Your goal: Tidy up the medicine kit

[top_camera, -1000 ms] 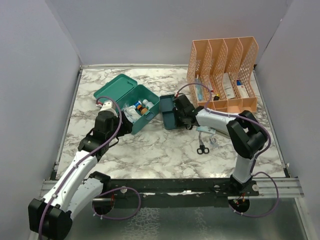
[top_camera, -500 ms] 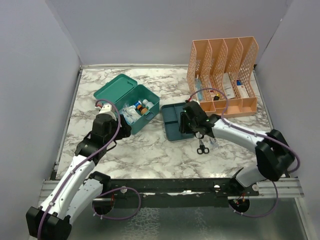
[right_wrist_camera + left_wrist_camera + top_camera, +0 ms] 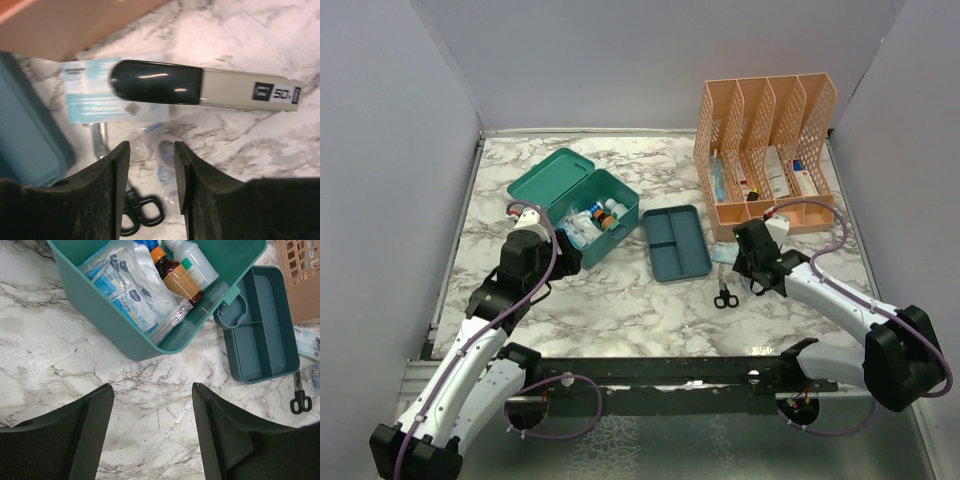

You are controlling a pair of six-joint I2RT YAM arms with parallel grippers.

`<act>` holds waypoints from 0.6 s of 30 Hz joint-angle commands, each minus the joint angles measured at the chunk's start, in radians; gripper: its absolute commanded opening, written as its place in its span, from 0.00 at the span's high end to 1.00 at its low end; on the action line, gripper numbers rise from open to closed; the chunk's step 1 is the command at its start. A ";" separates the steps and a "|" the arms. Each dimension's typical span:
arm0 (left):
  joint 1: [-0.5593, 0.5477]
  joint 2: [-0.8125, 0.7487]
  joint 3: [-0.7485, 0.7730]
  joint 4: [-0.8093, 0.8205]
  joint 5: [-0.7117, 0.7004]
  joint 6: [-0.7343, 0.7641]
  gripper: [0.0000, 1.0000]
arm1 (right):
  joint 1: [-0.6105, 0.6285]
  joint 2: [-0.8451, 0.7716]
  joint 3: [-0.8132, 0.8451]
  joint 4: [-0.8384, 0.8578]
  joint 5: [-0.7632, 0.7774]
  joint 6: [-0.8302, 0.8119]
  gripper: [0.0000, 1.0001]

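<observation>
The medicine kit [image 3: 620, 222] stands open at the middle left, lid [image 3: 548, 172] tipped back. Inside it are bottles [image 3: 181, 276] and wipe sachets [image 3: 131, 296]. Its divided insert tray [image 3: 675, 243] lies flat on the marble beside it, also in the left wrist view [image 3: 262, 330]. My left gripper [image 3: 152, 388] hangs open over bare marble just short of the kit's near wall [image 3: 100, 315], and sits in front of the kit's left end from above [image 3: 555, 258]. My right gripper [image 3: 151, 145] is open and empty above a clear sachet [image 3: 165, 160], right of the tray [image 3: 748, 265].
Ahead of the right gripper lie a beige tube with a black cap [image 3: 200, 90] and a blue packet [image 3: 90, 95]. Black scissors [image 3: 723, 297] lie just below it. A peach lattice file organizer [image 3: 770, 140] stands at the back right, holding boxes.
My right gripper has let go of the insert tray, opened, and swung right to the loose items by the organizer. The tray now lies flat. The left gripper drew back slightly and opened wider.
</observation>
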State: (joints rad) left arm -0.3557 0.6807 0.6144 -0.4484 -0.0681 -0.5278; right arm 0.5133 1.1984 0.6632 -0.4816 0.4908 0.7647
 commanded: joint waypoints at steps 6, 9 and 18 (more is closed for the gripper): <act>-0.001 -0.009 -0.005 0.000 0.011 0.009 0.32 | -0.146 0.043 -0.048 0.067 -0.111 -0.020 0.72; 0.000 -0.008 -0.005 -0.001 0.008 0.009 0.32 | -0.149 0.050 -0.058 0.043 -0.123 0.013 0.72; -0.001 -0.006 -0.005 0.001 0.007 0.009 0.32 | -0.150 -0.032 -0.104 -0.068 -0.064 0.168 0.59</act>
State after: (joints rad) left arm -0.3557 0.6807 0.6140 -0.4484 -0.0681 -0.5274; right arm 0.3691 1.2133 0.5797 -0.4923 0.3923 0.8360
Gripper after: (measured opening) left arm 0.678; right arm 0.377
